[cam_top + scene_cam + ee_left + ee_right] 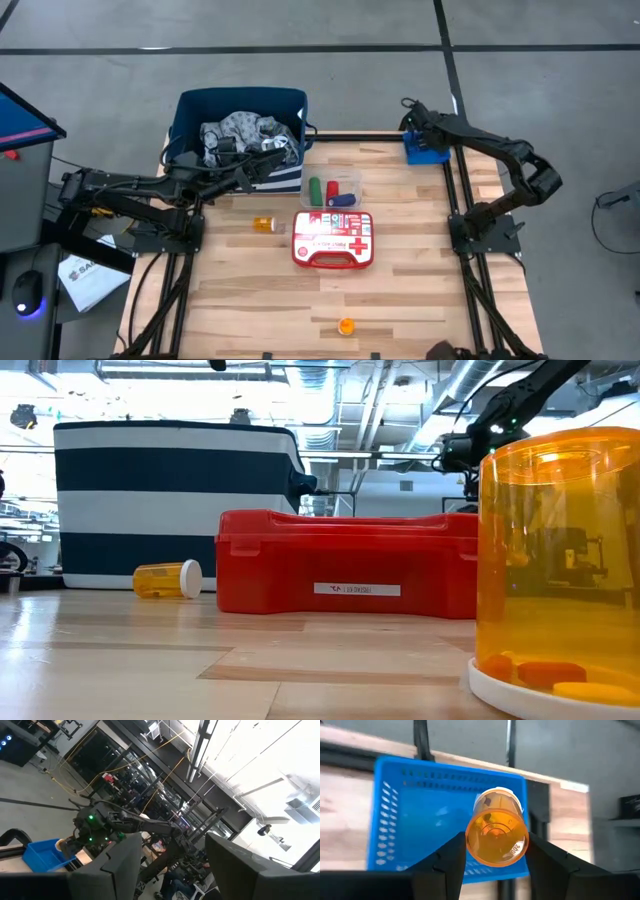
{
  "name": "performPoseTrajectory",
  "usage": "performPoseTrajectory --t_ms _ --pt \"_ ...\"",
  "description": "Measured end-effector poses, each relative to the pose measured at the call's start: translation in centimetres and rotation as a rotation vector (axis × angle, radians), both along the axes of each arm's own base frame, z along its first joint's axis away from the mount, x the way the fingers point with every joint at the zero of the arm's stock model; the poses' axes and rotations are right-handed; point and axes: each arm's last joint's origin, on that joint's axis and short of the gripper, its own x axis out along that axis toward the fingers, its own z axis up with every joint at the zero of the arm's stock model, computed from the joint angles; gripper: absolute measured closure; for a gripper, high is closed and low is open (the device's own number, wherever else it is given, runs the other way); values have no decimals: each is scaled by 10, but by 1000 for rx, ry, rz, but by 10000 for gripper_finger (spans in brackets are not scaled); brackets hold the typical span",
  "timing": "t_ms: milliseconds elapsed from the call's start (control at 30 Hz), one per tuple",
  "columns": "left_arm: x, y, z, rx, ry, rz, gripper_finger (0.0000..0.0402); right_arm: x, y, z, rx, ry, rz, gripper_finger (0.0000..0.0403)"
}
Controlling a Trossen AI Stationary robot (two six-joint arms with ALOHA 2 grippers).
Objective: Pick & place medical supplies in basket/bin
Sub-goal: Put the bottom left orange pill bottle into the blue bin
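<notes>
My right gripper [412,118] hovers over the small blue bin [415,820] at the table's far right corner, shut on an orange pill bottle [496,837]. My left gripper [285,148] stands open and empty above the navy basket [190,110], where the patterned cloth [240,128] lies. A second orange bottle [263,224] lies on its side on the table. Another one [560,560] stands on its white cap near the front edge. Red, green and blue cylinders [330,188] are in a clear tray. My right gripper pinches the pill bottle's round side [470,842] between its two fingers [451,857]. The fingers slant down from above and lie along the bottle. The bottle's base faces the wrist camera and its white cap end [492,795] points toward the bin. It is lifted clear.
A red-and-white first-aid case [333,238] lies mid-table, in front of the clear tray. The bin [428,152] sits beside the right arm's frame rail. There is bare wood along the table's near half around the upright bottle [346,326].
</notes>
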Motion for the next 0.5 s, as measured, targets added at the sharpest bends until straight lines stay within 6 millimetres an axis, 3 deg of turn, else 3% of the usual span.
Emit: performPoseTrajectory --t_ms 200,500 --pt "0 0 0 7 3 2 190 -2 -5 0 -4 -143 -95 226" --pt "0 0 0 9 3 3 190 -4 -13 -5 -19 -169 -144 226"
